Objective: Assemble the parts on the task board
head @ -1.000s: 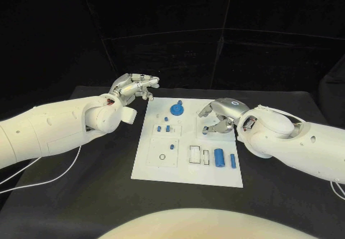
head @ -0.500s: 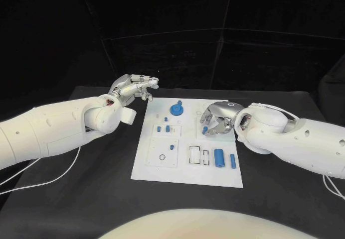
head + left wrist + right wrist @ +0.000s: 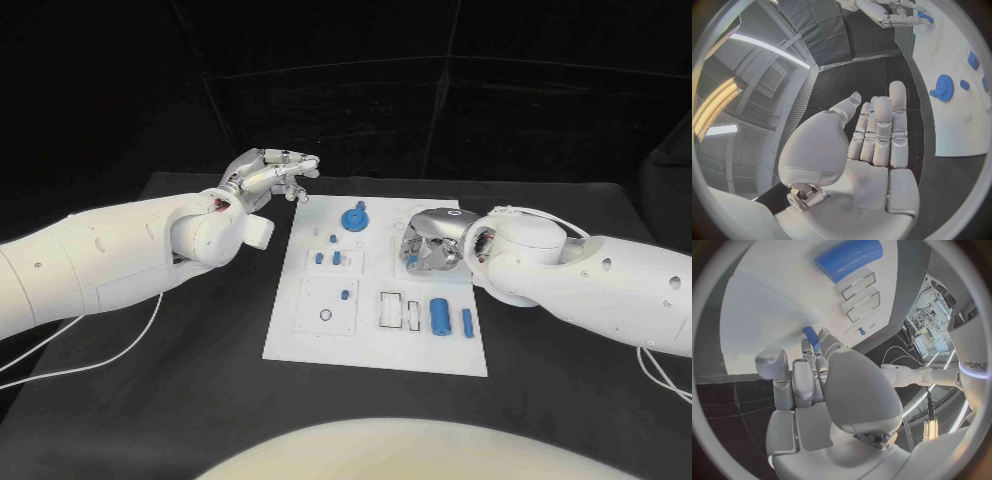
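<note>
In the head view, the white board [image 3: 378, 285] is seen in the middle of the black table [image 3: 173, 380]. The right hand [image 3: 430, 244] is lowered over the board's right side, its fingers curled down around a small blue peg [image 3: 414, 262]. The left hand [image 3: 267, 175] is held above the table just off the board's far left corner, fingers loosely bent and nothing in them. A blue gear [image 3: 355, 217] stands near the board's far edge; two blue cylinders [image 3: 440, 316] lie towards the near right corner, beside rectangular slots [image 3: 391, 309].

In the left wrist view, the left hand [image 3: 873, 140] is shown with fingers straight and together, empty, and the gear [image 3: 944, 88] lies beyond them on the board.

In the right wrist view, the right hand [image 3: 817, 385] is shown with the peg [image 3: 811, 337] pinched at the fingertips, its free end pointing at the board, a large cylinder [image 3: 849, 259] further off. Whether the peg touches the board cannot be told.

The step is judged to be seating this peg. It would best be kept upright, lined up over its hole before any downward pressure, and released only once seated.
</note>
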